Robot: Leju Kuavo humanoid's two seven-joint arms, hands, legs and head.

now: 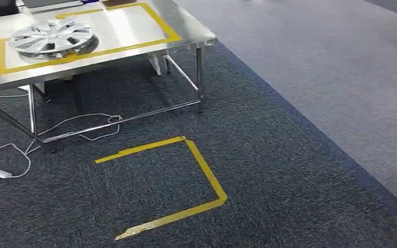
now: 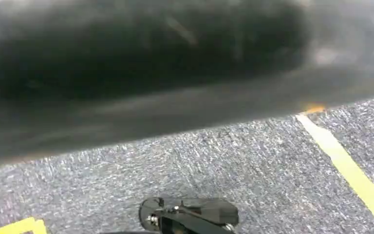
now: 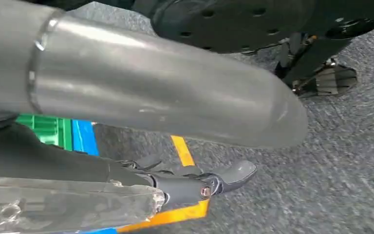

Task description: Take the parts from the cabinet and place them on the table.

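Left, a hubcap [image 1: 51, 38] on the table [image 1: 134, 26]; left hand hidden by blur, right hand's [image 3: 195, 183] grip unreadable.

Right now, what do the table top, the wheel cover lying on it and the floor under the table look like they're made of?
Shiny silver table top: likely stainless steel; it mirrors light and has a folded metal edge. Silver spoked wheel cover: probably painted plastic with a satin sheen, though metal can't be ruled out. Dark grey floor: short-pile carpet by its speckled, fibrous texture.
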